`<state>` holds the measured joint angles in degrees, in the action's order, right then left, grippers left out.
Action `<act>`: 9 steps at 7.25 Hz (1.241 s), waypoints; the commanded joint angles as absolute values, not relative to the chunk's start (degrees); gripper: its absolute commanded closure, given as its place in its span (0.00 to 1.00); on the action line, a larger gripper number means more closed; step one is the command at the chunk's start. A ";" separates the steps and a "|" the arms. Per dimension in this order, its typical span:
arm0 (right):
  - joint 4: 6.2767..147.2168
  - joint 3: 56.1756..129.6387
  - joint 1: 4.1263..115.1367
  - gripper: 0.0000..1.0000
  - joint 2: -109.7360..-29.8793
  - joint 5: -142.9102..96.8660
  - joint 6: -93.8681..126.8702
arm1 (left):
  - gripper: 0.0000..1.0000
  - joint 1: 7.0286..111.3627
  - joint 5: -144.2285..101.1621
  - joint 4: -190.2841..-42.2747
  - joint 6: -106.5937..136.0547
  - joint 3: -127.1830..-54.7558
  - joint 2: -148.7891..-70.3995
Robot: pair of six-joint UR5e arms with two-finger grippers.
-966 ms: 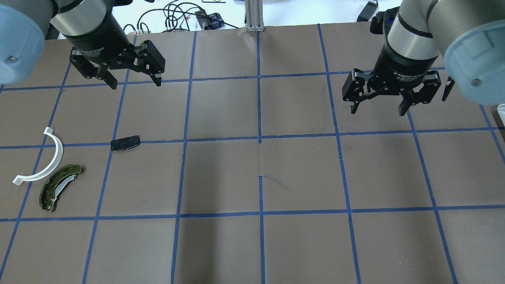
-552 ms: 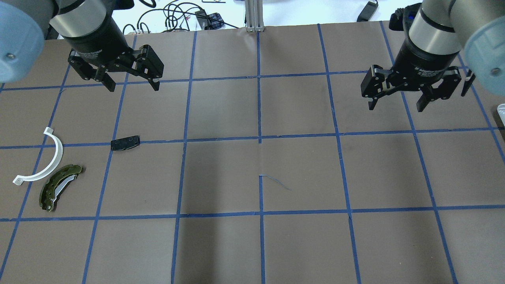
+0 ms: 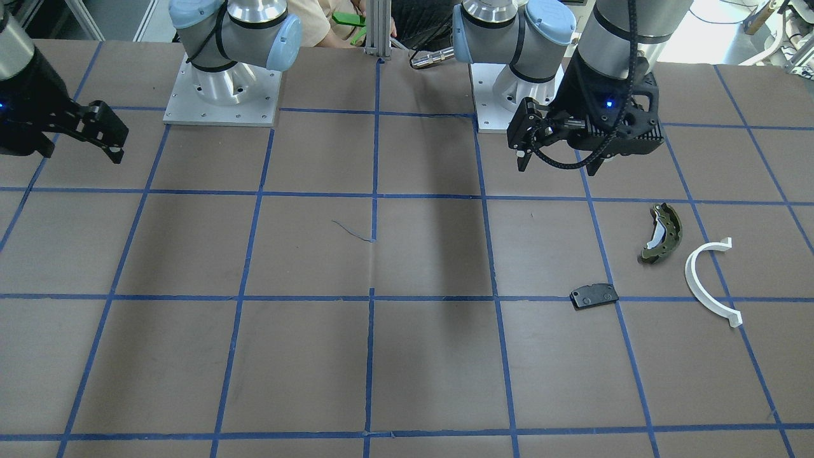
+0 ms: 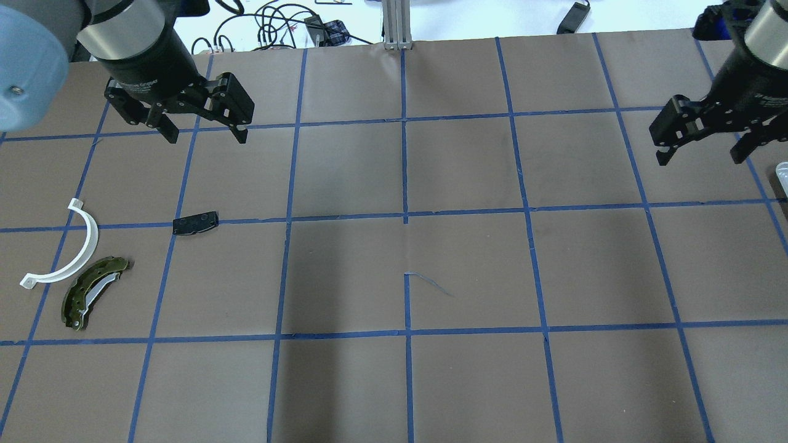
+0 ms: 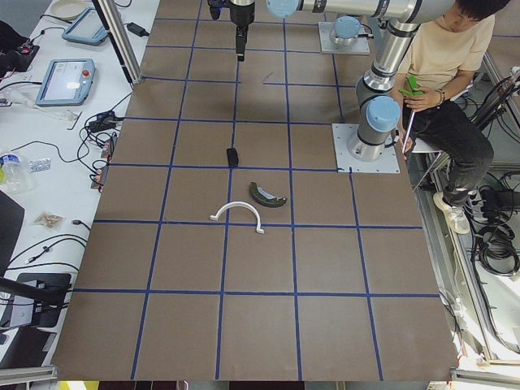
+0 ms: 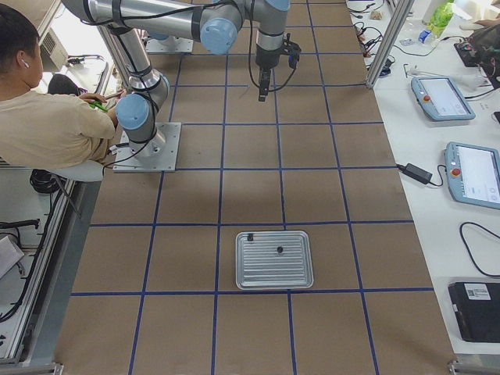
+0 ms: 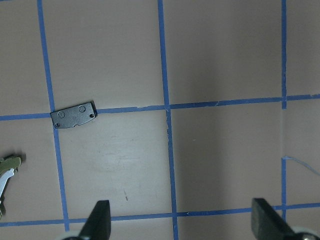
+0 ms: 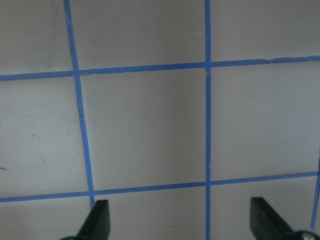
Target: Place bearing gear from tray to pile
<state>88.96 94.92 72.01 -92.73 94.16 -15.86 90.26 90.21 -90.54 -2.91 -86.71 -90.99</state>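
Note:
The pile lies on the table's left side: a dark olive brake shoe (image 4: 92,292), a white half-ring (image 4: 68,252) and a flat black pad (image 4: 195,223). My left gripper (image 4: 207,135) is open and empty, raised beyond the pad; its wrist view shows the pad (image 7: 73,115) ahead of it. My right gripper (image 4: 699,159) is open and empty near the table's right edge, with only bare grid in its wrist view (image 8: 180,222). The metal tray (image 6: 273,273) holds two small dark parts, one of them the bearing gear (image 6: 279,250). Only the tray's edge (image 4: 783,172) shows in the overhead view.
The table is brown paper with a blue tape grid. An aluminium post (image 4: 397,24) and cables sit at the far edge. A seated person (image 6: 47,117) is behind the robot bases. Teach pendants (image 6: 469,172) lie on a side bench.
My right gripper has moved right, toward the table's right edge and the tray, still open. My left gripper has shifted only slightly. The pile has not moved.

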 commanded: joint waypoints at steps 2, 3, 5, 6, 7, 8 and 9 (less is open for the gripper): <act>94.80 94.75 57.71 0.00 -87.21 94.39 -37.71 | 0.00 90.26 90.18 -90.35 -2.90 -86.75 -90.97; 98.40 94.66 53.57 0.00 -84.75 94.22 -45.62 | 0.00 90.26 90.18 -90.35 -2.90 -86.75 -90.97; 105.43 93.87 47.75 0.00 -79.30 94.39 -56.47 | 0.00 90.26 90.18 -90.35 -2.90 -86.75 -90.97; 106.16 93.43 45.29 0.00 -77.62 94.22 -59.99 | 0.00 90.26 90.18 -90.35 -2.90 -86.75 -90.97; 109.13 93.34 43.61 0.00 -75.61 94.04 -62.64 | 0.00 90.26 90.18 -90.35 -2.90 -86.75 -90.97; 112.73 92.64 42.98 0.00 -72.45 93.61 -65.71 | 0.00 90.26 90.18 -90.35 -2.90 -86.75 -90.97; 114.85 90.90 41.85 0.00 -69.29 93.60 -67.57 | 0.00 90.26 90.18 -90.35 -2.90 -86.66 -90.97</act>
